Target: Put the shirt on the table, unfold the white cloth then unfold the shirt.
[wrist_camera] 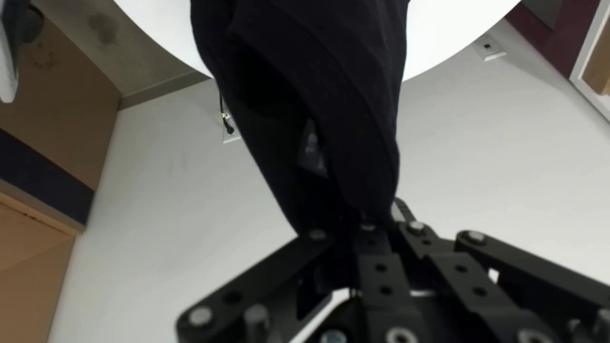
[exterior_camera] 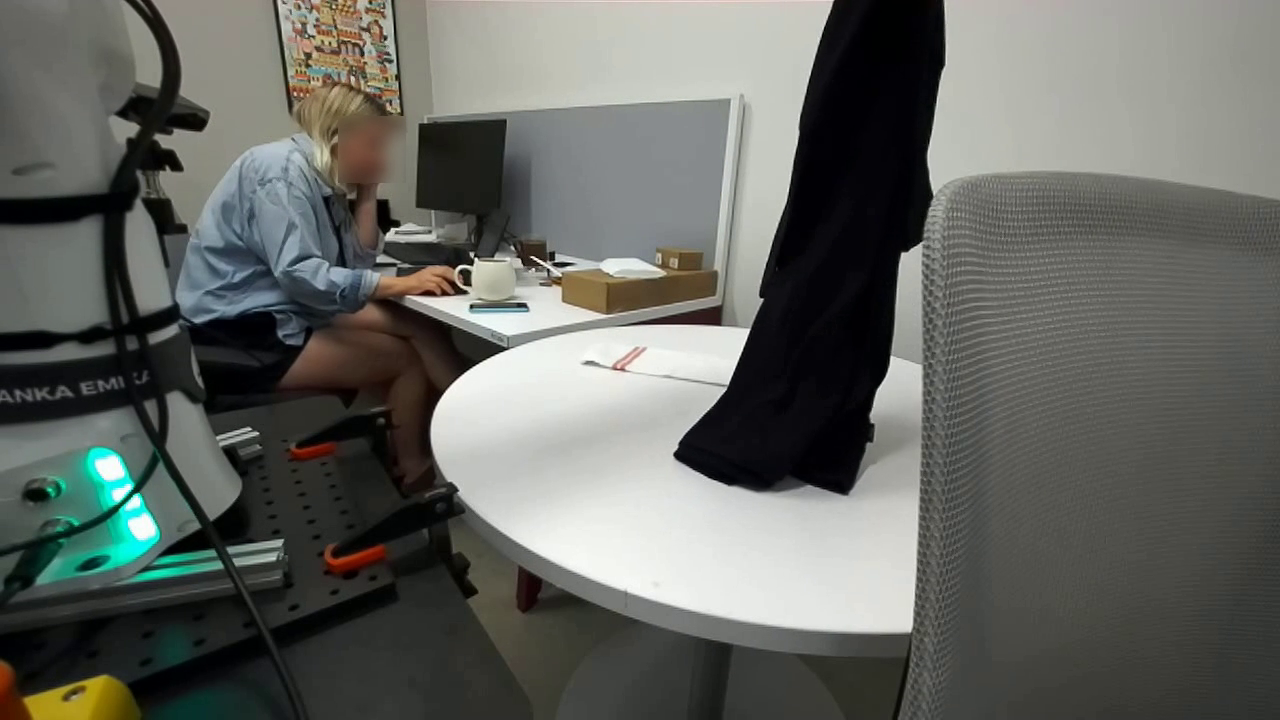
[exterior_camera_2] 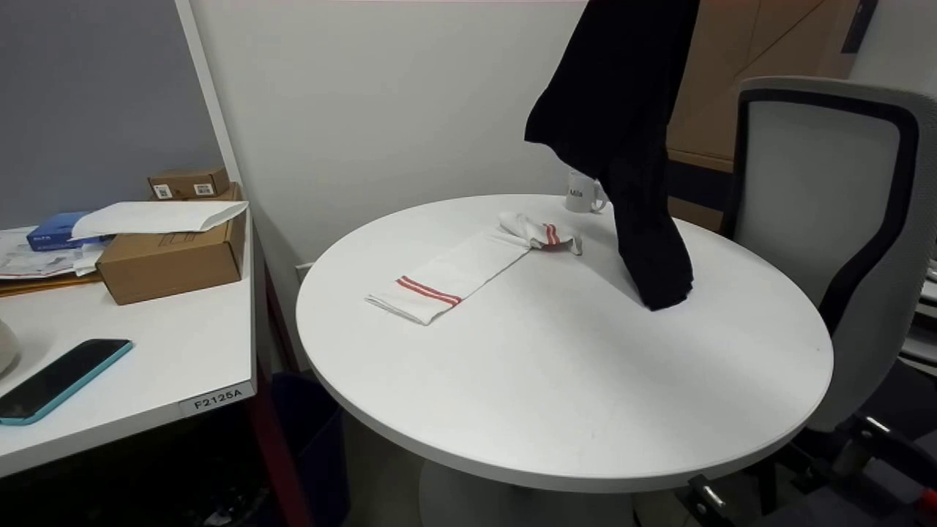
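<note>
The black shirt hangs in a long bunch from above in both exterior views (exterior_camera: 840, 260) (exterior_camera_2: 644, 139). Its lower end is at the white round table (exterior_camera: 600, 480) (exterior_camera_2: 556, 395) and seems to touch it. The white cloth with red stripes lies folded on the table (exterior_camera: 665, 363) (exterior_camera_2: 468, 267), its far end crumpled. In the wrist view my gripper (wrist_camera: 362, 214) is shut on the upper part of the shirt (wrist_camera: 329, 95), and the fabric hides the fingertips. The gripper is above the frame in both exterior views.
A white mug (exterior_camera_2: 582, 193) stands at the table's back edge behind the shirt. A grey mesh chair (exterior_camera: 1100, 430) is close against the table, also seen in an exterior view (exterior_camera_2: 812, 161). A person (exterior_camera: 280, 220) sits at a desk (exterior_camera: 560, 318) beside the table.
</note>
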`<move>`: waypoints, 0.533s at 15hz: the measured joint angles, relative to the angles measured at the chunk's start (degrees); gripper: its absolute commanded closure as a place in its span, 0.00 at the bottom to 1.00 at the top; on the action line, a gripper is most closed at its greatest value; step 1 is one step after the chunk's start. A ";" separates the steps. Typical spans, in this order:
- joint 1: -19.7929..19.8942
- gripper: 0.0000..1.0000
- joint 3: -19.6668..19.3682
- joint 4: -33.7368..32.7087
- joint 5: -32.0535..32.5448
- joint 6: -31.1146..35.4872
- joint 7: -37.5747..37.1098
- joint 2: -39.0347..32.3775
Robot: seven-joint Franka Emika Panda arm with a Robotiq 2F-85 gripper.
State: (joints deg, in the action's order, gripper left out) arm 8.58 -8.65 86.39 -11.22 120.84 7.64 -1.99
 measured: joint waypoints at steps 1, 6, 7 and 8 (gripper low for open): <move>0.22 0.99 -0.07 -2.09 0.00 -0.39 -0.11 -0.94; 2.00 0.99 -0.49 -14.52 0.00 -2.17 -3.36 -8.44; 2.49 0.99 -0.55 -17.00 0.00 -2.67 -4.39 -10.04; 3.00 0.99 -0.58 -19.40 0.00 -3.18 -5.37 -11.53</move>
State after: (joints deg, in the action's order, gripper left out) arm 11.58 -9.23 67.00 -11.22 117.66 2.27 -13.52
